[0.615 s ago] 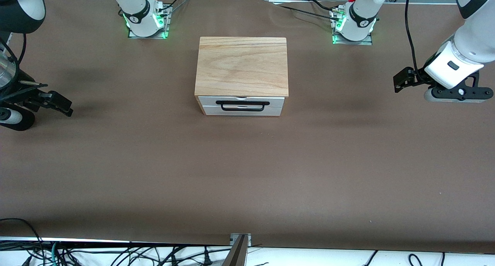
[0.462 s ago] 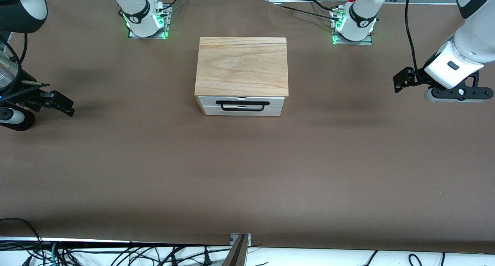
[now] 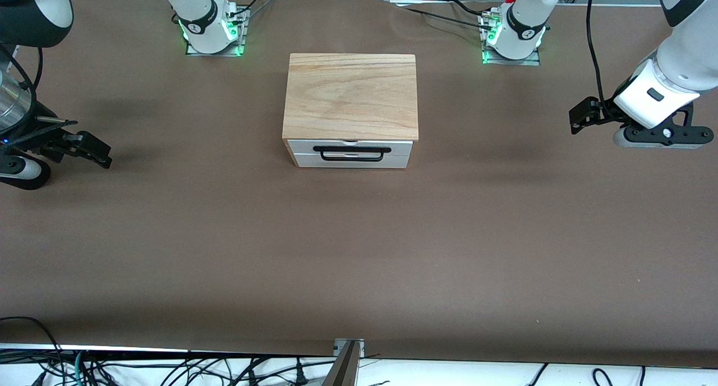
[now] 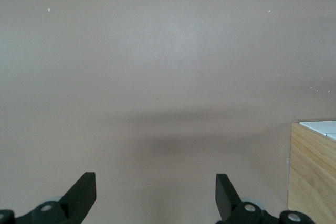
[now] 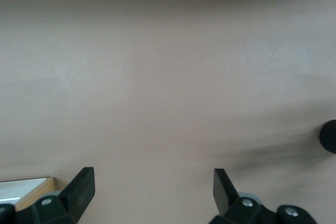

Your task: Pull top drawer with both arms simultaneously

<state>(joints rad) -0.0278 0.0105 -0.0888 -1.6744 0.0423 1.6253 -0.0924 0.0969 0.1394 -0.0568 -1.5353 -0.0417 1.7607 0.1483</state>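
On the brown worktop (image 3: 359,251), midway between the two arm bases, a small cabinet (image 3: 350,97) is seen with its light wood top slab facing up and its white front turned toward the front camera. At that front the top drawer (image 3: 350,146) is found pushed fully in, its white panel flush with the panel below it and its wide thin black bar handle (image 3: 351,152) lying across the front, untouched by either arm. Over the worktop at the right arm's end, well apart from the cabinet, the right tool (image 3: 90,149) is held high, and its fingers (image 5: 79,187) are shown spread wide in the right wrist view with only bare brown surface between them; a corner of the cabinet (image 5: 26,190) is caught at the edge of that view. Over the worktop at the left arm's end, likewise well apart from the cabinet, the left tool (image 3: 583,116) is held, and its fingers (image 4: 81,190) are also seen spread wide with nothing between them in the left wrist view, where a wooden edge of the cabinet (image 4: 312,174) appears at one side. Nothing is gripped by either tool.
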